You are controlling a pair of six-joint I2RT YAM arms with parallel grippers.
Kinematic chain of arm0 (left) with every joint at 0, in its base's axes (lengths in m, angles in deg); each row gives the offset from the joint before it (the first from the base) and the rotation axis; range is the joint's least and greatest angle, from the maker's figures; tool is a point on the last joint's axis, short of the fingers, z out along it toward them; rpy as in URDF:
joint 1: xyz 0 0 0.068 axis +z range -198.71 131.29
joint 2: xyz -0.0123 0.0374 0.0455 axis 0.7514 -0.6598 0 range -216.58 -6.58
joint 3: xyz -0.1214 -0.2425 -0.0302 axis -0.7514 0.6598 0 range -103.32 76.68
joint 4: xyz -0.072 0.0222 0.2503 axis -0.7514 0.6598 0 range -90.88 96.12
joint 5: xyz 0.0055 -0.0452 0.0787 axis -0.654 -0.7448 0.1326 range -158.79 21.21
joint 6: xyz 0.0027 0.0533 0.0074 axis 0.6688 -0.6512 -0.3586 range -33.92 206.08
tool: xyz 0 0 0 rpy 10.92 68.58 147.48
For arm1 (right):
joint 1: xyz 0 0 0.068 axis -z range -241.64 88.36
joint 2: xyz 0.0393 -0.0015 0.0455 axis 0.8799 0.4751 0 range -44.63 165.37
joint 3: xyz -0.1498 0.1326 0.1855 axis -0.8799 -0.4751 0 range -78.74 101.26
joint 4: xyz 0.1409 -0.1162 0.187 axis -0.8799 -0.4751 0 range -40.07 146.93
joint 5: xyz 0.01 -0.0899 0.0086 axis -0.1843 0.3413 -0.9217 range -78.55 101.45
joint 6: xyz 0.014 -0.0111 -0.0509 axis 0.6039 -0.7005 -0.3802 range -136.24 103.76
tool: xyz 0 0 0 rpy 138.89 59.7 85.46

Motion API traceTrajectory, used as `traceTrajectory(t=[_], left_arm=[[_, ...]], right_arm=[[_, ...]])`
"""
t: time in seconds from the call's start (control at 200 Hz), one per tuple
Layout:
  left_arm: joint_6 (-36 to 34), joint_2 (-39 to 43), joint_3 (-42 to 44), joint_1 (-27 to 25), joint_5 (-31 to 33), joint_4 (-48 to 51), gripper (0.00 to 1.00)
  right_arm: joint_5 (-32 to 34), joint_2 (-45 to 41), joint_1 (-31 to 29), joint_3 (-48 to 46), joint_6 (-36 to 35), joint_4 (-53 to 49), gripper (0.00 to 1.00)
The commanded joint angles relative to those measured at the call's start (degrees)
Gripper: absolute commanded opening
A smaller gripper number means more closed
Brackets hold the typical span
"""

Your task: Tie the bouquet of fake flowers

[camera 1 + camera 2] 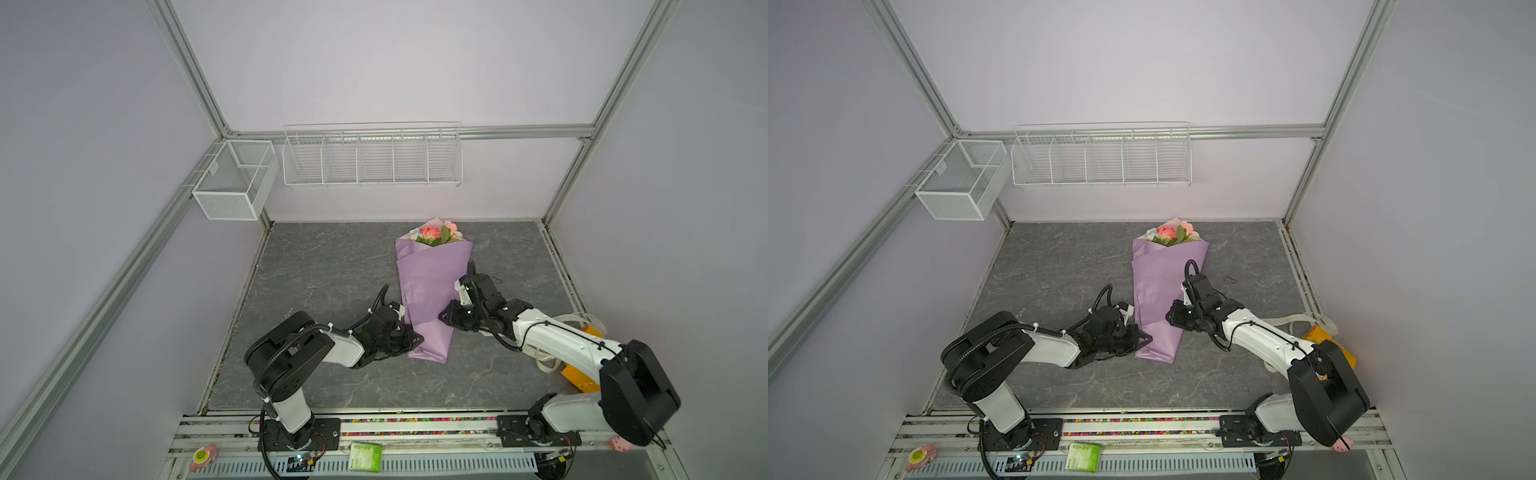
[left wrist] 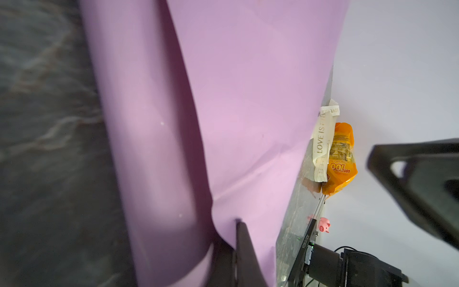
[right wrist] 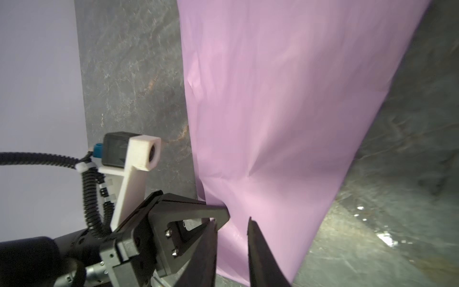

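Observation:
The bouquet of fake flowers (image 1: 434, 235) (image 1: 1173, 235) lies on the grey table, pink and peach heads at the far end. Lilac paper (image 1: 428, 291) (image 1: 1163, 291) (image 2: 248, 99) (image 3: 285, 99) is wrapped round it in a cone that hides the stems. My left gripper (image 1: 417, 338) (image 1: 1144, 338) (image 2: 237, 221) is at the cone's near left edge, shut on the paper. My right gripper (image 1: 442, 316) (image 1: 1168, 316) (image 3: 233, 220) is at the cone's right edge, facing the left one. Its jaws stand open by a narrow gap against the paper.
A cream lettered ribbon (image 2: 323, 141) (image 1: 1296, 320) and an orange packet (image 2: 341, 159) (image 1: 582, 374) lie at the table's right edge, behind the right arm. White wire baskets (image 1: 372, 158) (image 1: 235, 178) hang on the back wall. A green packet (image 1: 365, 456) rests on the front rail.

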Motion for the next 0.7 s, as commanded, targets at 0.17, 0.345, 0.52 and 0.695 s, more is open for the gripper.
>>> traceTrajectory(t=[0.17, 0.345, 0.52, 0.695], left_arm=[[-0.39, 0.30, 0.37, 0.78, -0.50, -0.24, 0.06], [-0.46, 0.62, 0.87, 0.84, -0.33, -0.11, 0.06], [-0.24, -0.28, 0.39, 0.78, -1.11, -0.82, 0.07], [-0.06, 0.52, 0.13, 0.85, -0.78, 0.01, 0.17]], right_arm=[[-6.19, 3.25, -4.45, -4.32, 3.51, 8.55, 0.17], [-5.94, 2.03, -5.92, -9.64, 5.53, 10.20, 0.16], [-6.83, 2.95, -7.28, -11.96, 6.25, 12.55, 0.14], [-4.08, 5.41, -7.61, -13.50, 6.84, 12.58, 0.14]])
